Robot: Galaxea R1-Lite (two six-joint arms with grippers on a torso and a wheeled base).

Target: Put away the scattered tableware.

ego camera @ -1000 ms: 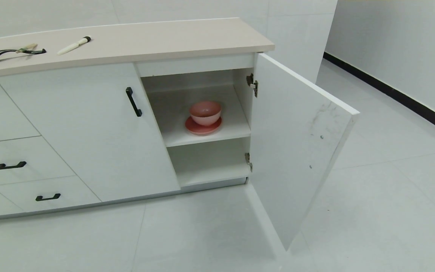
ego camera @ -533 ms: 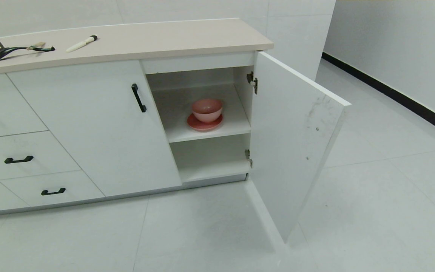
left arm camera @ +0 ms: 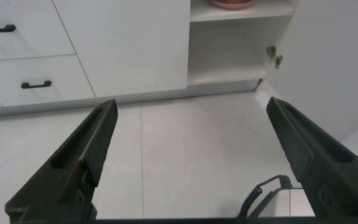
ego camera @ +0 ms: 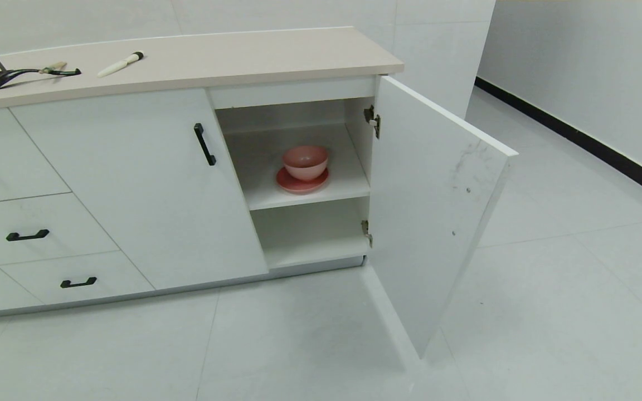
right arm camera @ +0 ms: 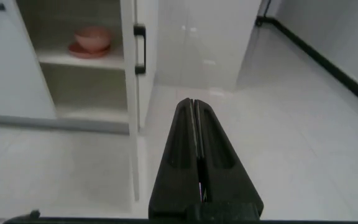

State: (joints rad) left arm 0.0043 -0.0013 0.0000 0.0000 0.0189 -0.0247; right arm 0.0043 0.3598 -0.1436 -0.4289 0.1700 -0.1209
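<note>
The pink plastic bowl (ego camera: 305, 162) sits stacked on the coral round saucer (ego camera: 298, 186) on the upper cabinet shelf (ego camera: 346, 189), probably to save space. The white hinged door (ego camera: 438, 211) stands open for access. A white-handled knife (ego camera: 120, 64) lies on the beige countertop (ego camera: 243, 55), probably awaiting storage. Left gripper (left arm camera: 190, 106): spread wide, empty. Right gripper (right arm camera: 193, 102): fingers pressed together, empty

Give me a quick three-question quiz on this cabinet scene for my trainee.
1. True or false: the pink bowl sits on the red plate on the open cabinet's upper shelf.
2. Pick one: the left gripper is A) open and empty, B) shut on a spoon, C) shut on a cup.
3. Fill in: the pale utensil lies on the ____.

Key: 1 true; 2 A; 3 countertop.
</note>
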